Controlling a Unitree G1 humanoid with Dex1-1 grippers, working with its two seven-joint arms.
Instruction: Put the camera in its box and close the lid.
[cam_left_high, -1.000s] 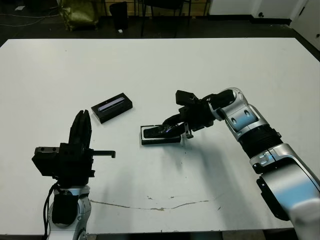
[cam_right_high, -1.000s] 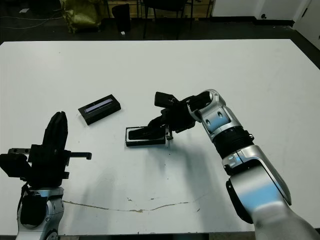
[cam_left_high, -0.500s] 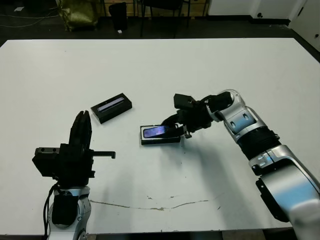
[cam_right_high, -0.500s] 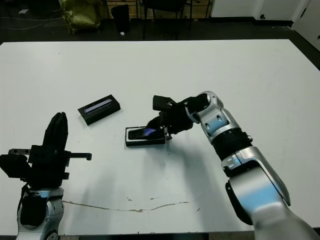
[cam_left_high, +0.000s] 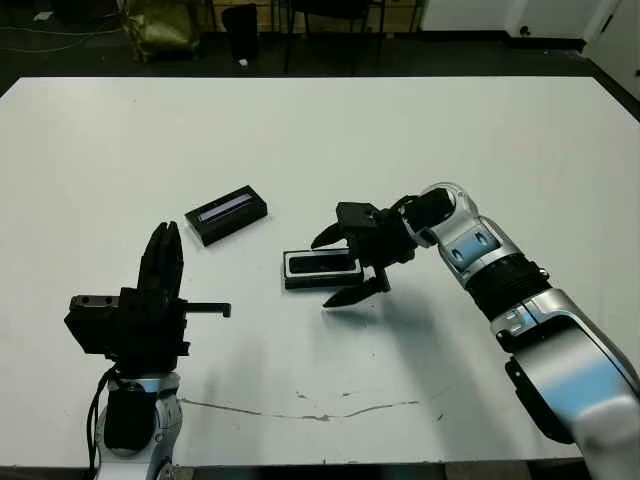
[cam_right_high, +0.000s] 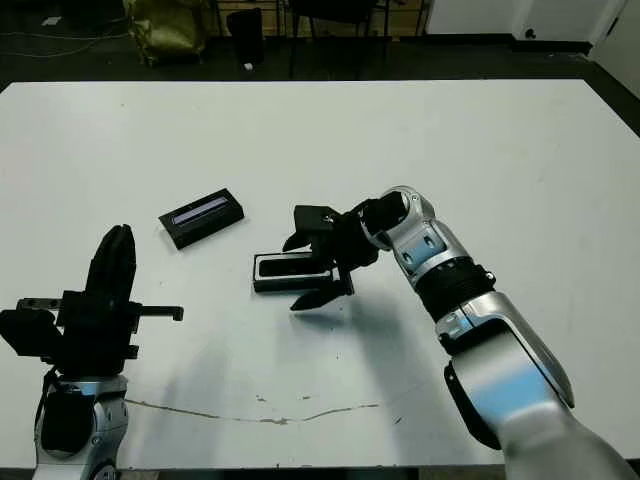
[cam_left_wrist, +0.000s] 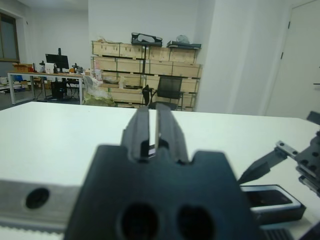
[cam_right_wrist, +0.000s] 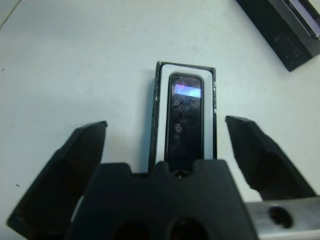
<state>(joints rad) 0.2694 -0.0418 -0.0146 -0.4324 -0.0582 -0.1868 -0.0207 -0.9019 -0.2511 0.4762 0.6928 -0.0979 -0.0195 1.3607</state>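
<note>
I see the camera (cam_right_wrist: 185, 120) lying flat in the box (cam_left_high: 320, 269), mid-table. My right gripper (cam_left_high: 342, 268) hovers at the box's right end, its 2 fingers spread wide and holding nothing. The lid (cam_left_high: 226, 213) sits apart to the box's left, stripe up. My left gripper (cam_left_high: 163, 262) is raised at the near left, fingers pressed together, empty.

Head pair high over the white table (cam_left_high: 300, 130); wrist views low and close, both sharing the box (cam_right_wrist: 184, 117).
</note>
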